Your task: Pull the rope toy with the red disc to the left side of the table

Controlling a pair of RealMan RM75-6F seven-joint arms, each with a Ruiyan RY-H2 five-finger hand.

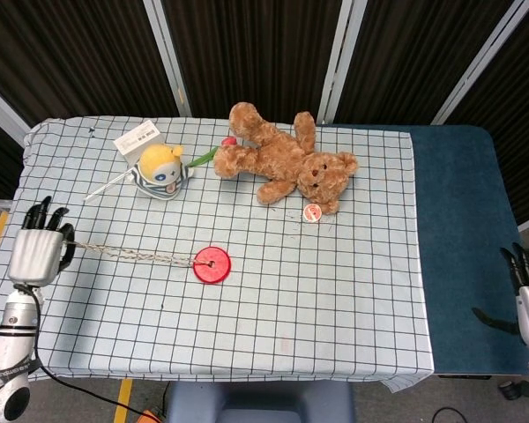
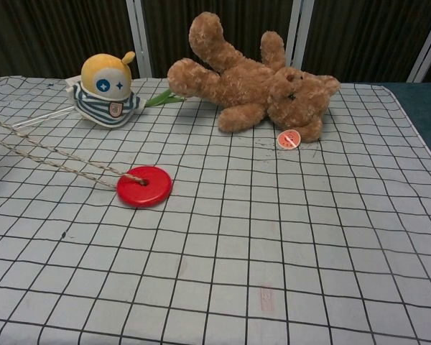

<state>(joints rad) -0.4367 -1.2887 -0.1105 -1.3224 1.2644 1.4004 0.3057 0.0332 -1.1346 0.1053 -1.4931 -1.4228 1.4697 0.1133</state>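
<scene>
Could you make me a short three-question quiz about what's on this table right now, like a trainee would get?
1. True or false: the red disc lies in the left half of the table.
2. What does the left robot hand hold?
A) the teddy bear
B) the rope
C) nothing
3. Fill in: the yellow-headed doll sits on the ______ cloth.

Key:
1. True.
2. B; the rope runs from the disc to that robot hand at the table's left edge.
3. Checked (white with a black grid).
</scene>
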